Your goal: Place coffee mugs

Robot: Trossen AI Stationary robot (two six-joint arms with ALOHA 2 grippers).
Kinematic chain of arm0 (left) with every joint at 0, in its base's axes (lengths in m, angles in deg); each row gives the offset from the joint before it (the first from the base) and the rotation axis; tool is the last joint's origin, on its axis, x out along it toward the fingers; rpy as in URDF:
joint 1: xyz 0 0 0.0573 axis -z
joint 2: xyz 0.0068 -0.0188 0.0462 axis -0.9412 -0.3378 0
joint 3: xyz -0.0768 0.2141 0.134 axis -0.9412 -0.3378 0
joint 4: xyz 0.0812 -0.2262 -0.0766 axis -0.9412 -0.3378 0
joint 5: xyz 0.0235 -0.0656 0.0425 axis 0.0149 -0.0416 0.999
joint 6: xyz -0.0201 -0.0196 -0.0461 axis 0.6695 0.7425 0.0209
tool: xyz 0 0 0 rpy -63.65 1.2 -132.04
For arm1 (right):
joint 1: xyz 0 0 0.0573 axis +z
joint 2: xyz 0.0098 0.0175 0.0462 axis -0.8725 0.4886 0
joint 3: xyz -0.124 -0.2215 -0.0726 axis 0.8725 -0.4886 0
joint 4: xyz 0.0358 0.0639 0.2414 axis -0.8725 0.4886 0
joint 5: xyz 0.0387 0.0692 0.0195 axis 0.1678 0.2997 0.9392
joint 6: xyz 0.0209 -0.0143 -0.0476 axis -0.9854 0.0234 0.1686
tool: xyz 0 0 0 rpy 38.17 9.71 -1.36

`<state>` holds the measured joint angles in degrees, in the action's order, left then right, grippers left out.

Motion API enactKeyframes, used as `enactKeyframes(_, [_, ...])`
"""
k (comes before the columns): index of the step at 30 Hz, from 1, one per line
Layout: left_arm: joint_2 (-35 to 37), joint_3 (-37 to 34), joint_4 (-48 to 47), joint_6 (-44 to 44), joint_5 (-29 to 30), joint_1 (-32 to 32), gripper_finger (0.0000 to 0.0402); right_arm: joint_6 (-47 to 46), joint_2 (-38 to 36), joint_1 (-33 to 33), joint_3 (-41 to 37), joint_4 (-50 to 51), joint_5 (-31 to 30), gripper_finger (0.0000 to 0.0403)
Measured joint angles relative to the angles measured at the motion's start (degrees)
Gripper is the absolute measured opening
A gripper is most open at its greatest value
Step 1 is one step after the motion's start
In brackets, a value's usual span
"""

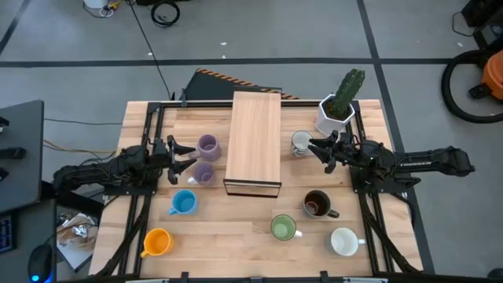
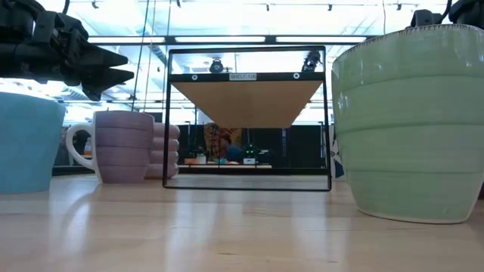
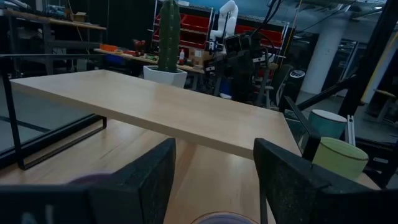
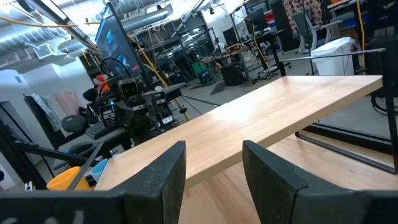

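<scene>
Several coffee mugs stand upright on the wooden table around a wood-topped, black-framed shelf [image 1: 254, 141]. Left of it are two lilac mugs [image 1: 207, 145] [image 1: 203, 174], a blue one [image 1: 183, 202] and an orange one [image 1: 157, 241]. Right of it are a white mug [image 1: 301, 143], a dark brown one [image 1: 317, 203], a green one [image 1: 283, 228] and another white one [image 1: 344, 241]. My left gripper [image 1: 185, 156] hovers open and level by the lilac mugs, with nothing between its fingers [image 3: 146, 180]. My right gripper [image 1: 322, 151] hovers open beside the far white mug, also with nothing between its fingers.
A white faceted planter with a cactus [image 1: 338, 106] stands at the table's far right corner, just behind my right gripper. In the low view the green mug [image 2: 408, 121] and the blue mug [image 2: 26, 143] stand close in front. Bare wood lies along the near edge, between the orange and green mugs.
</scene>
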<state>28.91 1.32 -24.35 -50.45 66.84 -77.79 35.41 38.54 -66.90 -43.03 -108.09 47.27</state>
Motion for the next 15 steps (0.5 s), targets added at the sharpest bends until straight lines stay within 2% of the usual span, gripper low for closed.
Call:
enactKeyframes(2, [-0.02, 0.0, 0.09, -0.56, 0.05, 0.0, 0.0224, 0.0, 0.0, 0.01, 0.0, 0.0, 0.0, 0.0164])
enactKeyframes(6, [0.02, 0.0, 6.41, -13.17, 1.09, -0.06, 0.0224, 2.97, 0.0, 0.01, 0.0, -0.02, -0.39, 0.0164])
enactKeyframes(11, [0.02, 0.0, 12.44, -13.06, 1.09, -0.06, 0.0224, 11.53, 0.0, -0.01, -0.01, -0.16, -1.0, 0.0164])
enactKeyframes(15, [-0.02, -0.02, 13.11, -9.07, 1.09, -0.06, 0.0224, 12.94, 0.0, -0.01, 0.0, -0.42, -0.98, 0.0164])
